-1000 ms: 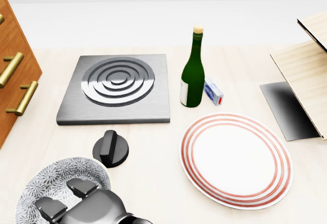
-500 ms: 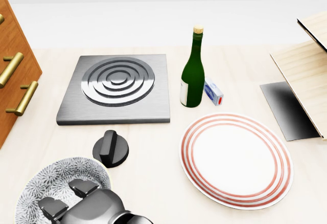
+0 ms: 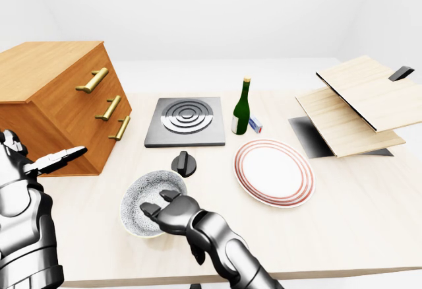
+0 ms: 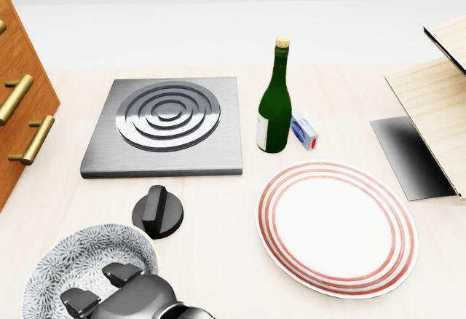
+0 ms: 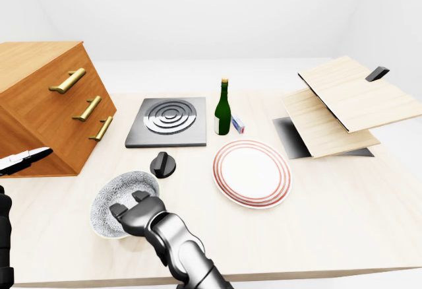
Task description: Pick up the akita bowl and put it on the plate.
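Nearest to the robot, at the lower left of the head view, the akita bowl (image 4: 80,261) sits on the light wooden table (image 3: 343,223). The right hand (image 3: 173,211) reaches into it from below; its dark fingers (image 4: 122,273) lie over the near rim and the inside of the bowl. I cannot tell if they close on the rim or only rest there. The right forearm runs down to the bottom edge of the left-eye view.

The left hand (image 3: 58,161) is at the left edge of the left-eye view, well apart from the bowl, and its fingers point straight out toward the wooden drawer cabinet (image 3: 59,104); they hold nothing.

Just above the bowl stands a black knob (image 4: 158,212), near the rim but not touching it. To the right, apart from the bowl, lies the plate (image 4: 336,229), white with red rings, and nothing is on it. Between the bowl and the plate only bare table shows.

Higher in the view is the grey stove plate (image 4: 166,124) with round rings. Right of it stands a green bottle (image 4: 274,100) upright, just above the plate, and a small white and blue box (image 4: 303,131) lies beside the bottle. At the right side, pale wooden boards (image 3: 359,101) stand tilted over a dark base.
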### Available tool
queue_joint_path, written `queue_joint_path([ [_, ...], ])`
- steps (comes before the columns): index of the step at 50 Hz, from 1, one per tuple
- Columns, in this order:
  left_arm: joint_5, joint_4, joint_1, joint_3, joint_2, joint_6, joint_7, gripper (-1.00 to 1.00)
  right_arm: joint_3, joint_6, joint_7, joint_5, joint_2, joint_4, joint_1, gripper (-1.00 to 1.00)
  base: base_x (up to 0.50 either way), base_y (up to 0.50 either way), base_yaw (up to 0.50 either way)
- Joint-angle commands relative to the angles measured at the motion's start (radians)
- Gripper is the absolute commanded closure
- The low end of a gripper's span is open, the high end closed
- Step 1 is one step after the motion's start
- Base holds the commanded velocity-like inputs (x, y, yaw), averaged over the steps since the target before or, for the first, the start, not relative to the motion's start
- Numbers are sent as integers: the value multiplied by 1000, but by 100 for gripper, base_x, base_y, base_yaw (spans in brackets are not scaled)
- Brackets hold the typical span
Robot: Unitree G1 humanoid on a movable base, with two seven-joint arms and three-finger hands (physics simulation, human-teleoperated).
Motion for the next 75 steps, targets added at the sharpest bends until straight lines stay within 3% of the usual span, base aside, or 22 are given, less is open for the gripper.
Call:
queue_joint_path([
  [1,-2,-2,1,0,0,2,-2,-100,3,0,0,-9,14,35,-4,-100,0,0,0],
  [18,-2,-3,0,-1,0,4,-2,-100,-9,0,0,-8,12,34,-7,-100,0,0,0],
  [19,-2,-2,0,-1,-1,3,-2,-100,-9,0,0,-9,12,39,-8,-82,0,0,0],
  [20,-1,0,-1,-2,-1,0,-2,-100,-11,0,0,-11,11,45,-10,-100,0,0,0],
  [22,-1,1,-2,-2,-1,0,-3,-100,-13,0,0,-6,11,49,-12,-100,0,0,0],
  [23,-1,4,-3,-3,-1,-2,-3,-100,-19,0,0,-6,16,55,-21,83,0,0,0],
  [24,-1,5,-3,-3,-1,-3,-3,-100,-20,0,0,-6,16,56,-22,83,0,0,0],
  [25,-2,0,-2,-3,0,1,-3,-100,-20,0,0,3,15,49,-16,100,0,0,0],
  [50,-6,3,-2,-3,1,2,-1,-100,-21,0,0,17,13,50,-16,100,0,0,0],
  [65,-7,0,0,-1,0,4,-3,-100,-56,0,0,21,9,-79,-49,100,0,0,0],
  [66,-5,10,-2,-2,-1,-3,-3,-100,-59,0,0,21,8,-84,-52,100,0,0,0],
  [75,-6,8,0,-2,-1,-6,-5,-100,-30,0,0,57,-38,-135,-74,100,0,0,0],
])
